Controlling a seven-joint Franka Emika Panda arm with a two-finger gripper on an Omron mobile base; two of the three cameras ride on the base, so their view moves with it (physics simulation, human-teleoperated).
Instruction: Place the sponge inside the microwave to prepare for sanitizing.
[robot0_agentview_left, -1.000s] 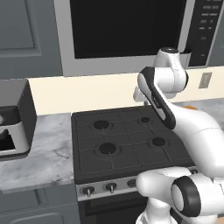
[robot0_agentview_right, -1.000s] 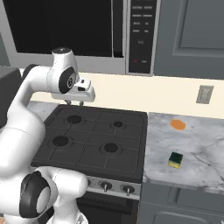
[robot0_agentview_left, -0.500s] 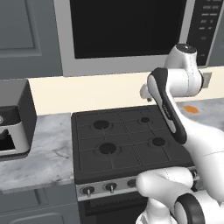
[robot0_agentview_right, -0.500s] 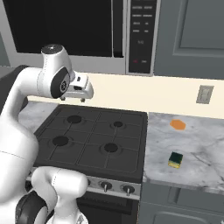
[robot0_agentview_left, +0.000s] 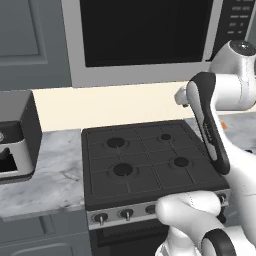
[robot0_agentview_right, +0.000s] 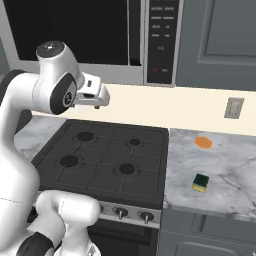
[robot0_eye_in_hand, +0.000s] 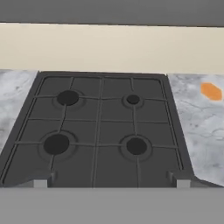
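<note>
The sponge (robot0_agentview_right: 200, 183), yellow with a dark green top, lies on the marble counter (robot0_agentview_right: 225, 165) right of the stove, near the front edge. Above the stove hangs the microwave (robot0_agentview_left: 145, 30), also seen in the right base view (robot0_agentview_right: 75, 30), its black glass door closed. My gripper (robot0_agentview_right: 98, 104) hovers over the stove's front middle, far to the left of the sponge, and peeks out behind the forearm in the left base view (robot0_agentview_left: 181, 97). From the hand camera the gripper (robot0_eye_in_hand: 111, 183) is open, its fingertips (robot0_eye_in_hand: 41, 181) wide apart with nothing between them.
The black four-burner stove (robot0_eye_in_hand: 100, 127) lies below the hand. A flat orange piece (robot0_agentview_right: 203, 142) rests on the counter behind the sponge. A dark boxy appliance (robot0_agentview_left: 15, 135) stands on the left counter. A wall outlet (robot0_agentview_right: 233, 107) is on the backsplash.
The arm has folded differently, its upper joint swinging toward the right in the left base view, while the hand stays over the stove. The jaws have opened wide.
</note>
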